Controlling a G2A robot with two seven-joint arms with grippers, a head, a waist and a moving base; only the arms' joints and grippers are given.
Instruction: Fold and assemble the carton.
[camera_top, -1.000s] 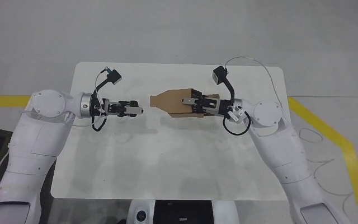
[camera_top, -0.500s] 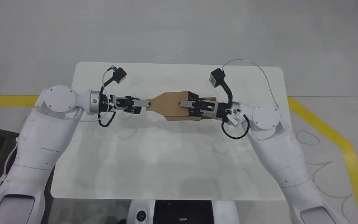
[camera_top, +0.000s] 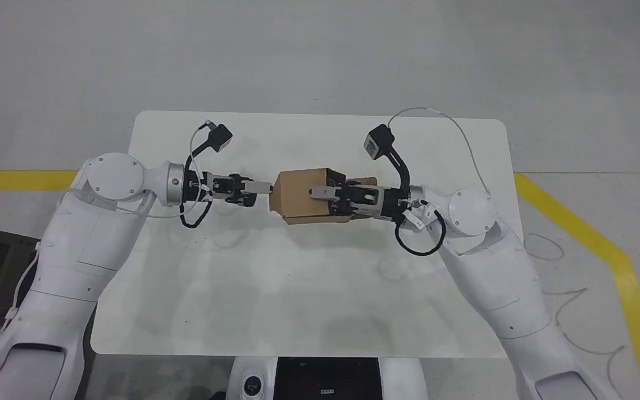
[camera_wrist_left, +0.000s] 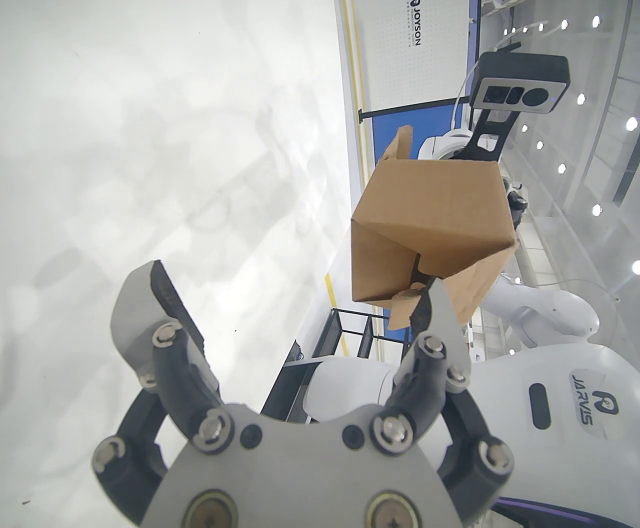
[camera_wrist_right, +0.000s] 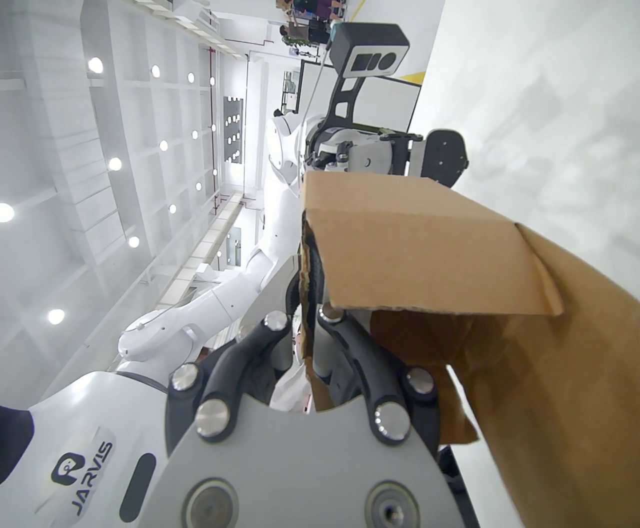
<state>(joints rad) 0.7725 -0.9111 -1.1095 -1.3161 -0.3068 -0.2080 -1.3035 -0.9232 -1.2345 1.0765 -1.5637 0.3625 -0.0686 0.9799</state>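
Closes in from frame left with left gripper (camera_top: 262, 188), fingers (camera_wrist_left: 160, 300) spread, pressing shut an end flap of the carton (camera_top: 305, 193) — mid-frame over the surface (camera_top: 300, 300), pinched by right gripper (camera_top: 320, 191). Likely light, easily creased — best held at wall edges.

The folded cardboard carton (camera_top: 300, 194) is plain brown, without pattern. The rectangular worktop (camera_top: 300, 300) is matt white. The left gripper (camera_wrist_left: 295, 280) and right gripper (camera_wrist_right: 307, 295) are silver-grey metal with black pads. The smooth floor (camera_top: 300, 50) is pale grey with a painted stripe (camera_top: 25, 180) in yellow.
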